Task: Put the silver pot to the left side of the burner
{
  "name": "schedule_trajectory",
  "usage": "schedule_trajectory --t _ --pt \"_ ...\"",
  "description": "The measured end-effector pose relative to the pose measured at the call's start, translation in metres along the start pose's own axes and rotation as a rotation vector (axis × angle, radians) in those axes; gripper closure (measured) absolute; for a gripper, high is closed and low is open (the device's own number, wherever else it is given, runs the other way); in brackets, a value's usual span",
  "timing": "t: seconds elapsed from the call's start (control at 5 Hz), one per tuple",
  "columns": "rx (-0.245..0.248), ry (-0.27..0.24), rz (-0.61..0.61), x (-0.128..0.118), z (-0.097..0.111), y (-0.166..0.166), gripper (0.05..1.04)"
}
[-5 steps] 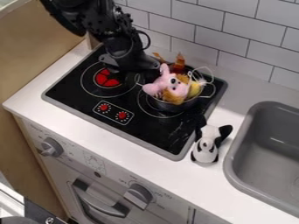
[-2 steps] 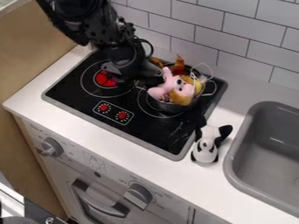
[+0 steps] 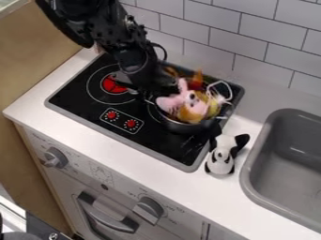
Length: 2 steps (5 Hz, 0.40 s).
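- End effector [image 3: 149,90]: positioned above the cooktop [image 3: 145,140], at the left side of the silver pot [image 3: 182,127], near its left handle. Opening width: cannot be determined. Grip on the handle: cannot be determined.
- Arm [image 3: 119,33]: enters from the upper left and slopes down to the pot.
- Silver pot: located at the right burner [image 3: 150,112], displaced toward the front right, with part of the burner ring exposed at its left. Contact between pot base and cooktop: cannot be determined.
- Pot contents: pink plush toy [image 3: 168,103], with orange-brown fur and a yellow item beside it. A pale wire-like loop [image 3: 219,82] stands up at the right.
- Red-orange object [image 3: 198,78]: behind the plush toy.
- Left burner [image 3: 113,84]: red centre inside a pale ring, left of the pot.
- Control panel [image 3: 121,120]: two red dial markings, at the cooktop's front edge.
- Black-and-white toy [image 3: 220,161]: upright on the counter [image 3: 188,187], just beside the cooktop's front right corner.
- Grey sink [image 3: 257,164]: set into the counter at the right.
- Tiled wall [image 3: 263,42]: behind the counter.
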<state>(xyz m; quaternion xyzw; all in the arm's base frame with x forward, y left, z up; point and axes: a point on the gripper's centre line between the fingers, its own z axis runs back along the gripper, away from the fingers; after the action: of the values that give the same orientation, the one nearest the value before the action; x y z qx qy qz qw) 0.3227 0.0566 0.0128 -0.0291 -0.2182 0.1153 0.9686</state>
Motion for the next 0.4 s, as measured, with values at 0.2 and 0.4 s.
schedule_trajectory --t 0.2,0.4 --pt "-0.004 0.025 -0.008 -0.0020 0.0062 -0.0002 0.654" --pt "0.003 0.061 0.023 -0.0030 0.0081 -0.0019 0.655"
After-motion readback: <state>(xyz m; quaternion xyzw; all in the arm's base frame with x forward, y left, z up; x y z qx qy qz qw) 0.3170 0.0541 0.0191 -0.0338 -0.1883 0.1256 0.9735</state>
